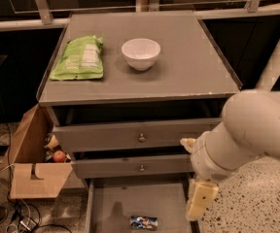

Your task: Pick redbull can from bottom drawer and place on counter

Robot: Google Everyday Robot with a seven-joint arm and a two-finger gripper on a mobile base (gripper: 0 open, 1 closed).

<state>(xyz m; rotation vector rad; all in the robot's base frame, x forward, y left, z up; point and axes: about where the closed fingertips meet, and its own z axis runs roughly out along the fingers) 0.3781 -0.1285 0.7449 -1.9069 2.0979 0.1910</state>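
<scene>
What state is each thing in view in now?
Slim blue and silver redbull can: lying on its side.
Deep grey bottom drawer: pulled open, can inside.
Round white bowl: upright on the flat grey counter.
Green snack bag: lying flat.
End effector: at drawer's right side, off the can.

can is gleaming as shiny metal | counter is showing matt grey, chipped at front edge | bowl is shining glossy white | bag is glinting as green plastic film | box is looking like dull brown cardboard | gripper, at the bottom drawer's right edge, is showing smooth cream plastic
</scene>
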